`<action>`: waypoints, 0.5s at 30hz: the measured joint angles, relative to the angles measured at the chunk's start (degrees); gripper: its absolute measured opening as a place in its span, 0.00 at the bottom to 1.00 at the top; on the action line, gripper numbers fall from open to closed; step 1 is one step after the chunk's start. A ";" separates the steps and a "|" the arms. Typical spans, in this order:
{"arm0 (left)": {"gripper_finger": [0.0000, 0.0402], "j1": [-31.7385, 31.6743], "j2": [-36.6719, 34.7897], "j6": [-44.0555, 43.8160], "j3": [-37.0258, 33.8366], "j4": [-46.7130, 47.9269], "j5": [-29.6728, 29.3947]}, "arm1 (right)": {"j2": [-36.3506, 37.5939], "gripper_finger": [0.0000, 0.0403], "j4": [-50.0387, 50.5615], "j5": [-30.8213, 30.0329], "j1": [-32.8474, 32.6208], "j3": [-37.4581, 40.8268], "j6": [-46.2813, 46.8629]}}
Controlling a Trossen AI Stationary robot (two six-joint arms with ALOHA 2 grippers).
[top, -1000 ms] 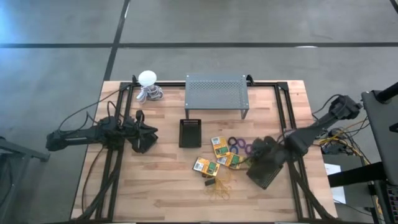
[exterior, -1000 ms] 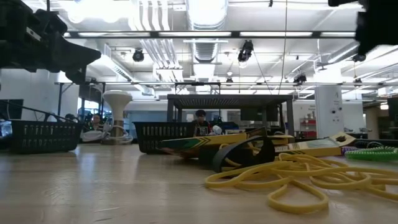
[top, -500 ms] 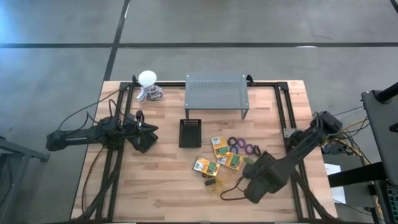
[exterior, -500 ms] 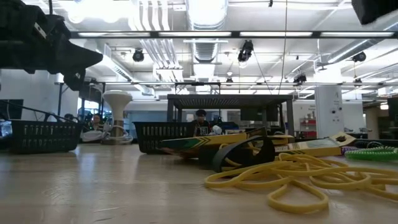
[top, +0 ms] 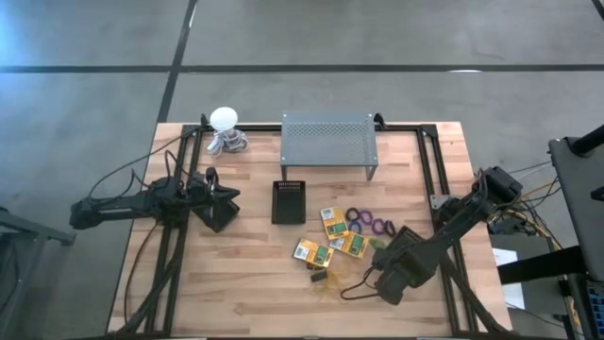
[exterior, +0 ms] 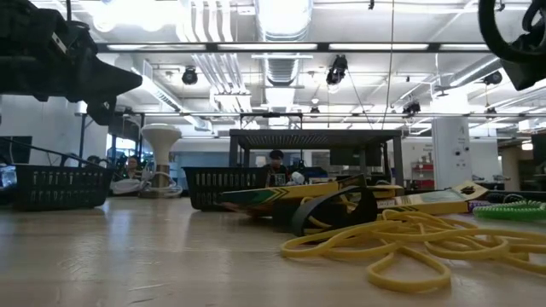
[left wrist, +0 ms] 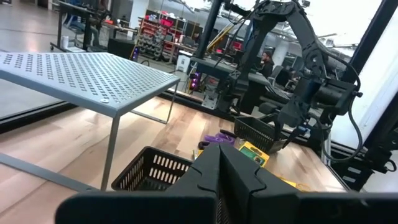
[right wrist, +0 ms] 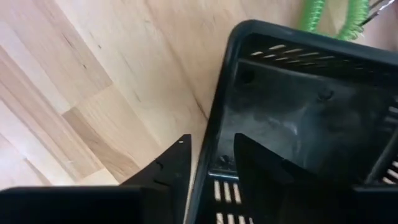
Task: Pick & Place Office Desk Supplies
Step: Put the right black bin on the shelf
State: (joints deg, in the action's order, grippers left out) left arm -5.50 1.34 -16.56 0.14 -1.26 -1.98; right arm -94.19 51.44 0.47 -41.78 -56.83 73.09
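While the left gripper (top: 229, 196) idled with jaws pressed together near the table's (top: 245, 293) left side, the right gripper (right wrist: 210, 163) had its jaws astride the wall of a black basket (right wrist: 298, 118), one finger (right wrist: 168, 168) outside, the other inside. Whether they pinched it, I couldn't tell. Crayon boxes (top: 330, 223), yellow rubber bands (top: 332, 280) and purple rings (top: 379, 227) lay loose just left of that basket, mid-table.

The right gripper (top: 377, 280), which has its jaws astride a black basket's wall, is now nearer the front edge of the desk than a second ago. It is moved away from the crayon boxes (top: 330, 236) and now hangs beside the yellow rubber bands (top: 332, 281).
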 joint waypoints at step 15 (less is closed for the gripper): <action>0.04 0.04 0.00 -4.46 0.00 0.04 0.00 | 0.47 0.03 1.02 4.29 -1.20 -8.32 -6.97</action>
State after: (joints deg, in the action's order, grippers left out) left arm -5.45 1.34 -21.02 0.14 -1.21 -1.98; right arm -93.72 52.46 4.76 -42.98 -65.15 66.12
